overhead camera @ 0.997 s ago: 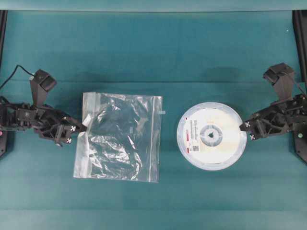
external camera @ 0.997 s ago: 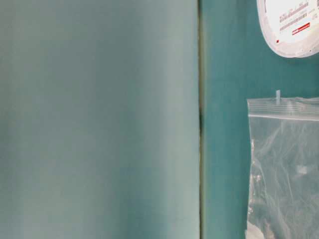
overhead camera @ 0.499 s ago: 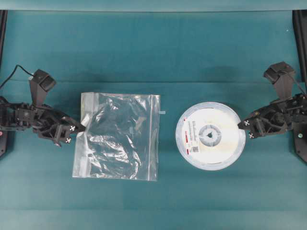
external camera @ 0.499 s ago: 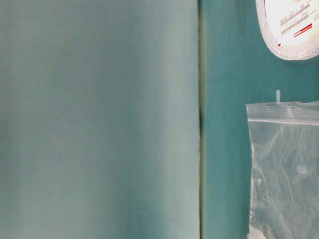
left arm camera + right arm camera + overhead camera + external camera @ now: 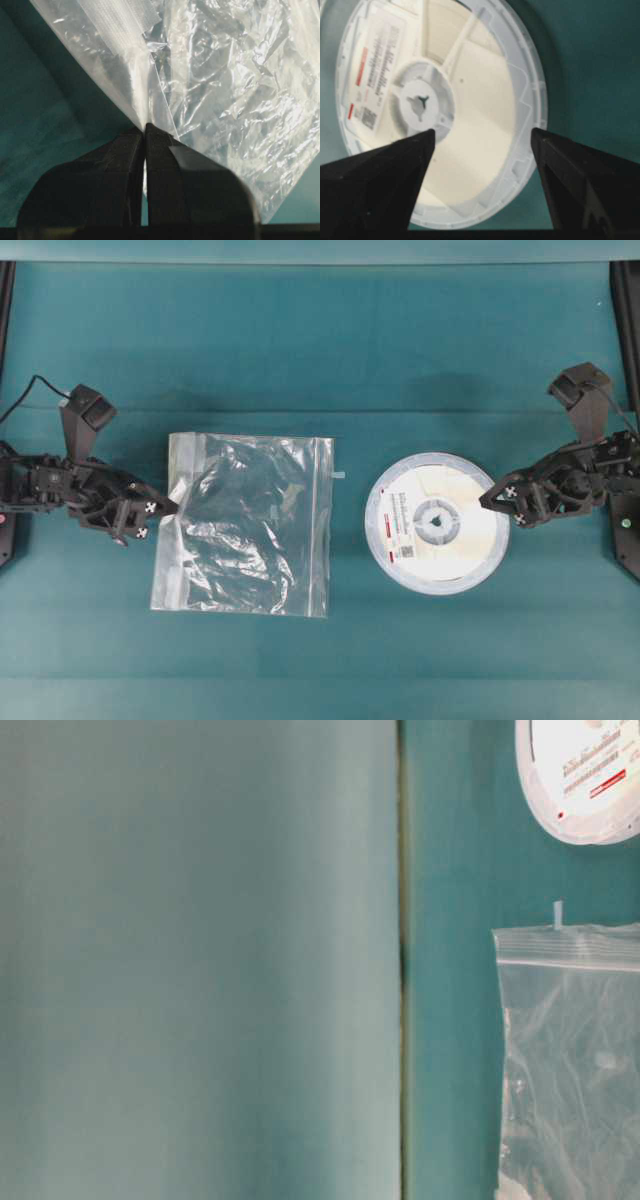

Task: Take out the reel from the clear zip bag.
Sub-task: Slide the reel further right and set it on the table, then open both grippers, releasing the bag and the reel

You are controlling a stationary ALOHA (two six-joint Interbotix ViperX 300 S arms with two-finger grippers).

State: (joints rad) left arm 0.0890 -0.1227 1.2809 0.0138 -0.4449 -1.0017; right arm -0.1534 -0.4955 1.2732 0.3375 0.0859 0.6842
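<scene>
Reel (image 5: 437, 524) flat on the green table (image 5: 320, 350), right of centre, fully outside the bag; round, so no long axis, label (image 5: 399, 524) on the left half of its face with print lines running near to far. White translucent disc, grey hub with a small dark centre hole, spokes visible, label white with red stripes and a black code block. Bag (image 5: 245, 525) flat to the left of the reel, apart from it, zip strip along the right edge facing the reel, film crinkled and clear.

Right gripper (image 5: 491, 502) at the reel's right rim, fingers (image 5: 380, 170) spread wide, seen from the wrist camera above the disc with the rim between them and not clamped. Left gripper (image 5: 168, 508) at the bag's left edge, fingers (image 5: 122, 165) pressed together on a pinch of the plastic film.
</scene>
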